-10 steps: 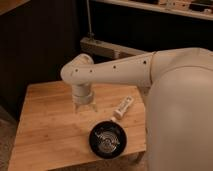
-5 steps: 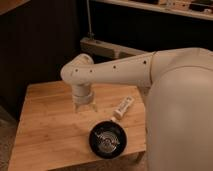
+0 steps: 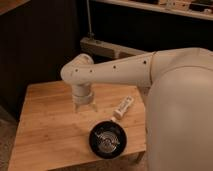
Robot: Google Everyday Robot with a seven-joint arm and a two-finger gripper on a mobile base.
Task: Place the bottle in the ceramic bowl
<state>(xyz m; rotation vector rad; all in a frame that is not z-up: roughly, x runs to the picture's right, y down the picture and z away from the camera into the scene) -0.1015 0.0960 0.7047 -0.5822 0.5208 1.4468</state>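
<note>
The bottle [image 3: 123, 106], small, slim and white, lies on its side on the wooden table [image 3: 50, 125], to the right of centre. The ceramic bowl [image 3: 107, 140], glossy black with silvery rings in its middle, sits near the table's front right edge, just below the bottle. My gripper [image 3: 84, 106] hangs over the table's middle, left of the bottle and above-left of the bowl, pointing down. It holds nothing that I can see. The bowl is empty.
My white arm [image 3: 125, 72] reaches in from the right, and its bulky white body [image 3: 182, 115] covers the picture's right side. A grey rail or shelf [image 3: 107, 48] runs behind the table against dark walls. The table's front edge lies right below the bowl.
</note>
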